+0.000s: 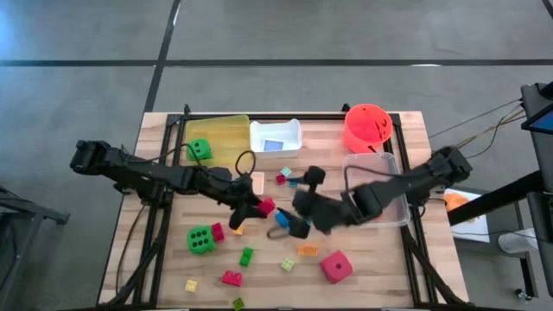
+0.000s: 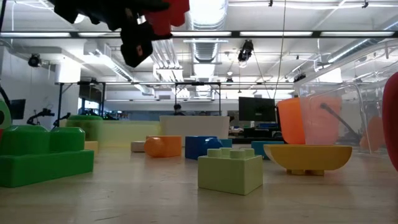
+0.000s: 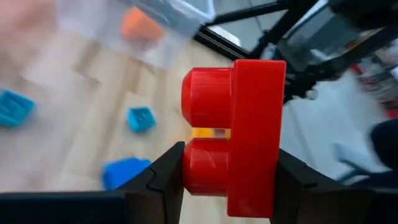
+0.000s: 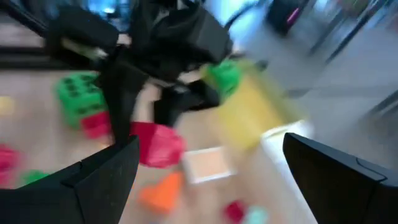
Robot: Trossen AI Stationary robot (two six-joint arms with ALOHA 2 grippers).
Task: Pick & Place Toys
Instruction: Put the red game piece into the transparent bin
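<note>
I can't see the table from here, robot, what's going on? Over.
Left gripper shut on red brick, lifted above table. Right gripper open, close beside it. Other toys scattered below. Nothing blocking.

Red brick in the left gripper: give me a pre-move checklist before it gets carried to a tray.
1. Grip on the red brick: ok. The left gripper has its fingers clamped on both sides of it.
2. Brick off the table: ok. In the low view it hangs high above the tabletop.
3. Right gripper out of the way: not ok. It sits open at table centre, close beside the left one.
4. Yellow tray has room: ok. Only a green die sits in it.
5. White tray has room: ok. It holds one blue piece.
6. How far the brick seats in the fingers: cannot tell.
</note>
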